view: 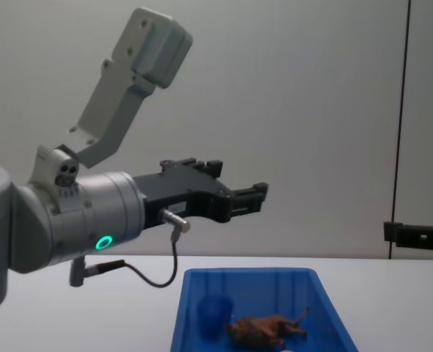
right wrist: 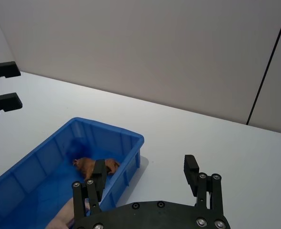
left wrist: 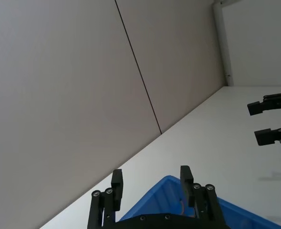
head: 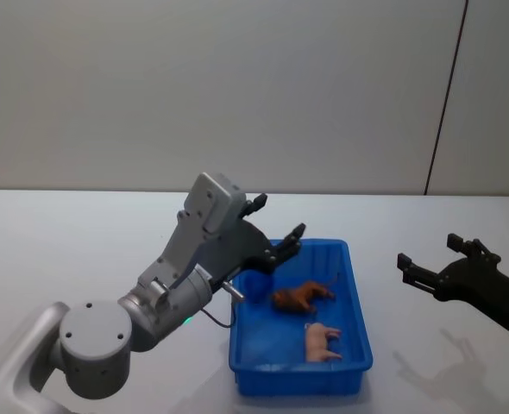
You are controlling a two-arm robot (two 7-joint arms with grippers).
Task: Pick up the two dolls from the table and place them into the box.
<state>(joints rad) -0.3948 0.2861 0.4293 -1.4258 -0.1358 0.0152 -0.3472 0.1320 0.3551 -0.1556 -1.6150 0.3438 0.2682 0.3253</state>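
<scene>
The blue box (head: 356, 304) stands on the white table (head: 65, 233). Both dolls lie inside it: the shaggy brown lion (head: 300, 297) near the middle and the pale pink one (head: 323, 341) toward the near end. The lion (view: 264, 329) and the box (view: 194, 282) also appear in the chest view, and the lion (right wrist: 94, 165) in the right wrist view. My left gripper (head: 279, 226) hangs open and empty above the box's far left corner. To the right of the box, my right gripper (head: 436, 259) is open and empty above the table.
A plain grey wall with a dark vertical seam (head: 444, 103) backs the table. White tabletop stretches on both sides of the box. The left arm's grey housing (head: 210, 211) rises over the table left of the box.
</scene>
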